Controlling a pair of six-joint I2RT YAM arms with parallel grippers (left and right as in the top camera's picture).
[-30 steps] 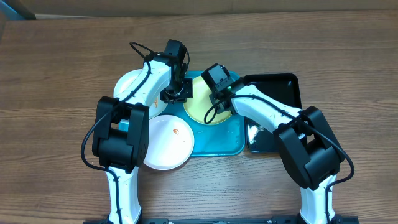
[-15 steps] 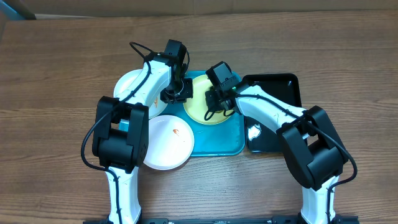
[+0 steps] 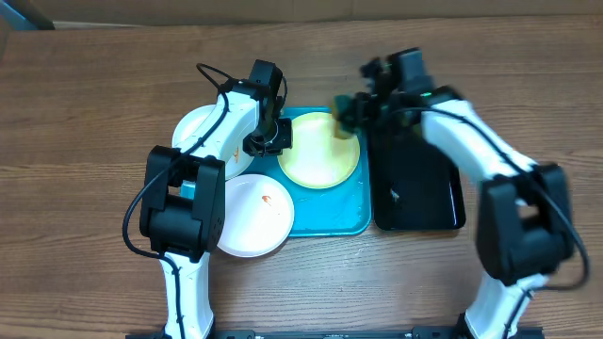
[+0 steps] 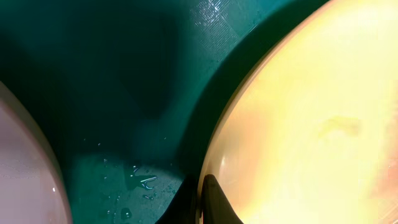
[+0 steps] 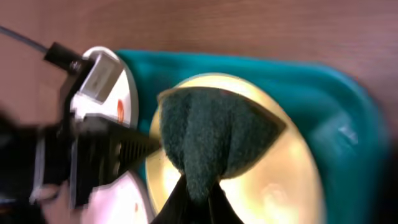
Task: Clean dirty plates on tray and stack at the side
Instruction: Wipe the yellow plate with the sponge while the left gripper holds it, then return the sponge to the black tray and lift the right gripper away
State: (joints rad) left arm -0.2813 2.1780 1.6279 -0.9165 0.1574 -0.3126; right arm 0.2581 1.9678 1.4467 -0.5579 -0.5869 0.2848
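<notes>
While the left gripper (image 3: pixel 270 142) sits low at the left edge of the green-rimmed plate (image 3: pixel 322 160), its jaws are drawn together on the rim. The left wrist view shows the thin edge pinched between two dark fingertips (image 4: pixel 213 200), though that close and dim I'd say only that it looks like a firm pinch. This plate lies flat in the turquoise tray (image 3: pixel 332 215), toward the far side, its pale yellow face looking clean from above. A faint mark shows near the middle in the close view, too soft to name. Water droplets (image 4: pixel 140 182) bead on the tray floor just beside the plate.

The right gripper (image 5: pixel 198 200) is closed on a dark green scouring pad (image 5: pixel 211 134) that fans out beyond its fingers. From overhead the pad hangs over the far right of the green-rimmed plate, near where the tray meets the black tray (image 3: pixel 421 188). That arm is blurred.

Two white plates are on the left. The far white plate (image 3: pixel 196 127) is at the tray's far-left corner, partly under the left arm. The near white plate (image 3: pixel 252 218) lies at the tray's near-left side and carries an orange smear (image 3: pixel 267 200). How much of either rests on the tray, I can't tell.
</notes>
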